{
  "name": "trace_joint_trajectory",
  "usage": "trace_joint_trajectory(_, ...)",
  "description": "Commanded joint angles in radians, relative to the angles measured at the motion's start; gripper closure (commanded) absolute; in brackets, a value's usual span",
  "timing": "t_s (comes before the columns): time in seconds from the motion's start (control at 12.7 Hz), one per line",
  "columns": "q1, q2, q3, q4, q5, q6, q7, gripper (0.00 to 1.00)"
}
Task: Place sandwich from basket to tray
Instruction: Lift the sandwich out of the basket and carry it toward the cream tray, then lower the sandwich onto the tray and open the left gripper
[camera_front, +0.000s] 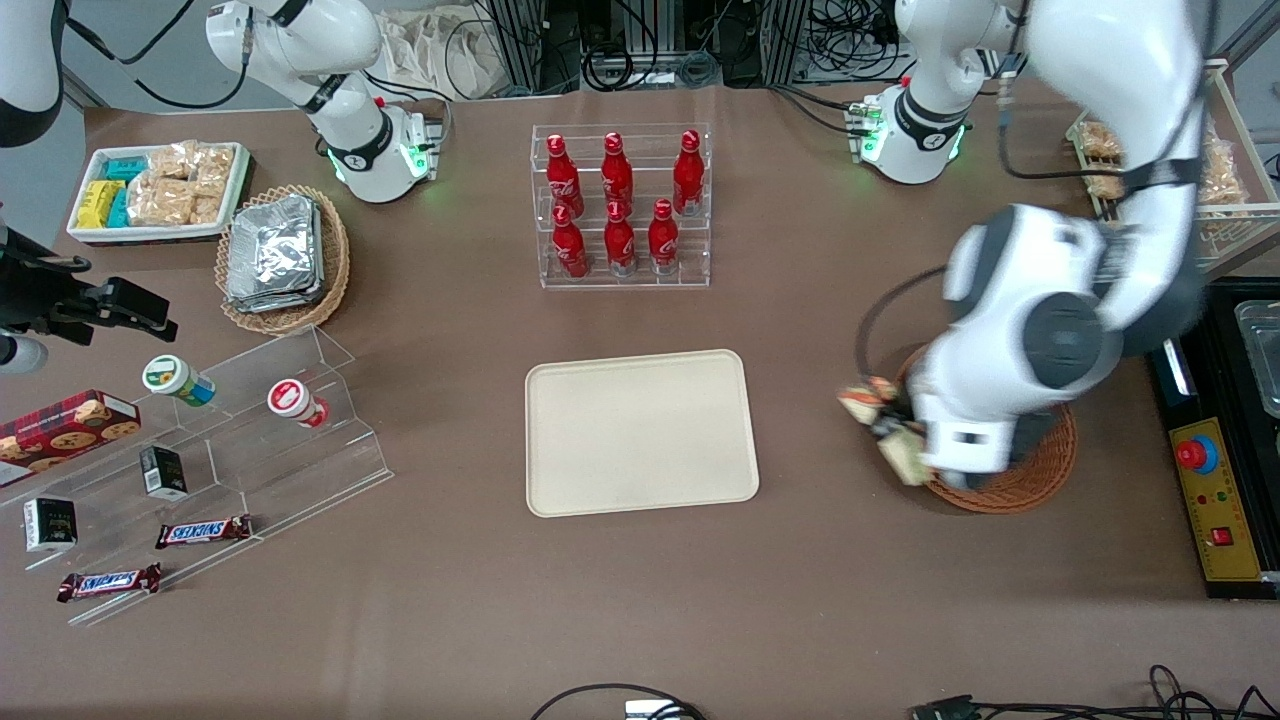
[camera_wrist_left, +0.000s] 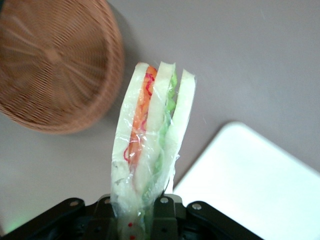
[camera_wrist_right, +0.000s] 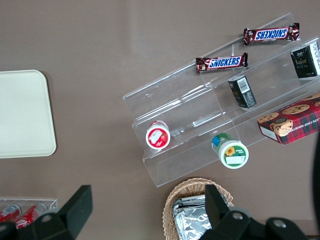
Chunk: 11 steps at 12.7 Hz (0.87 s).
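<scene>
Wrist view, claw (camera_wrist_left: 145, 220) clenched on sandwich (camera_wrist_left: 150, 145), long axis pointing away from claw

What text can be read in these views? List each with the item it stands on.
"SNICKERS": bar on the clear stand.
"SNICKERS": second bar, same stand.
Bottles: white script, too small to read.
Black cartons, cookie box, cup lids: print too small.
Sandwich wrap, held in the tool between basket and tray: red marks, unreadable.
</scene>
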Motion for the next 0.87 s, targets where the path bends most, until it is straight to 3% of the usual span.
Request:
trace_joint_trajectory(0.0,-0.116,0.132,-0.004,0.081,0.002,0.057,0.024,1.00)
trace_joint_trajectory(0.55,-0.208,0.313,-0.007,0.067,0.005,0.307,0.181,1.00)
trace_joint_trajectory(0.63,-0.208,0.329,-0.007,0.062,0.005,0.315,0.185,0.92)
trace_joint_trajectory(0.71,-0.208,0.340,-0.007,0.062,0.005,0.317,0.185,0.58)
trace_joint_trajectory(0.79,-0.208,0.344,-0.007,0.062,0.007,0.320,0.185,0.01)
